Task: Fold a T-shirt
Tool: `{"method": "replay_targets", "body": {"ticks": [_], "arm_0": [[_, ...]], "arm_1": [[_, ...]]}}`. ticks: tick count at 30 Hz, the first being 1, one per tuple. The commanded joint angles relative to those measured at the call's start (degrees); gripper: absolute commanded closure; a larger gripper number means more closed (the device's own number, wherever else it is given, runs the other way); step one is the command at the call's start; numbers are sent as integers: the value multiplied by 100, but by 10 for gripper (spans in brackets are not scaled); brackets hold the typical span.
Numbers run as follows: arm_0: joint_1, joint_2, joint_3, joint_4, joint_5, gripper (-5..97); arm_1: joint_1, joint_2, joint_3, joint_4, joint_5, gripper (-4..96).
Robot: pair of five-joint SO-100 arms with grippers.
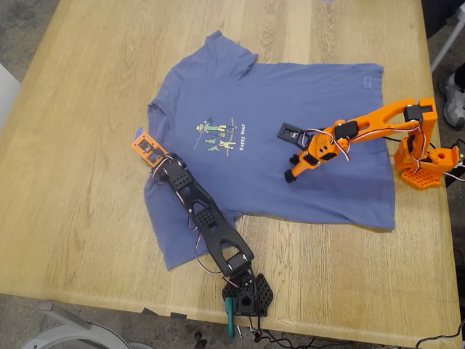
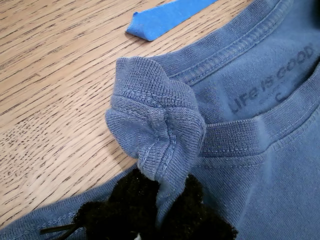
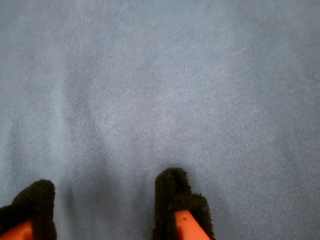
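Slate-blue short-sleeved cotton T-shirt (image 1: 290, 138) spread nearly flat on the pale oak-grain table (image 1: 80, 196), print side up, collar toward the exterior view's left, hem toward its right. Small green-and-yellow cartoon figures on the chest with a tiny yellow caption beside them. One sleeve pointing to the far table edge, the other lying by the near edge under the black arm's links. Fabric mostly smooth, with mild ripples around the collar and along the near side.

My first gripper (image 2: 160, 212), on the black arm with an orange tip, clamped on the T-shirt's ribbed collar: a bunched knot of neckband rising from between the fuzzy black pads (image 2: 125, 205), stitching and ribbing puckered into folds. Printed brand lettering legible inside the neck behind it. Narrow bright-blue strip of tape (image 2: 165, 17) lying on bare wood just beyond the collar, apart from the cloth.

My second gripper (image 3: 105, 210), on the orange arm, over the shirt's lower body; jaws apart, black-padded fingertips (image 3: 175, 195) at plain blue cloth, nothing between them. Contact with the fabric impossible to judge.
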Motion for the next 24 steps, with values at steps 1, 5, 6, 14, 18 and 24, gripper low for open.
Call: {"method": "replay_targets", "body": {"ticks": [1,5,6,14,18,24], "arm_0": [[475,141,-246,70,-70,919],[475,281,-237,193,-70,919],[492,325,-237,220,-70,919],[571,729,-237,396,-70,919],[589,958,-237,519,-70,919],[686,1266,-237,703,-70,919]], "arm_1": [[18,18,97,-176,62,578],[-88,-141,255,-422,123,580],[-167,-202,264,-483,167,580],[-923,-1037,-360,-791,378,603],[-1195,-1477,-949,-729,466,624],[-1512,-1916,-1459,-589,527,675]]}}
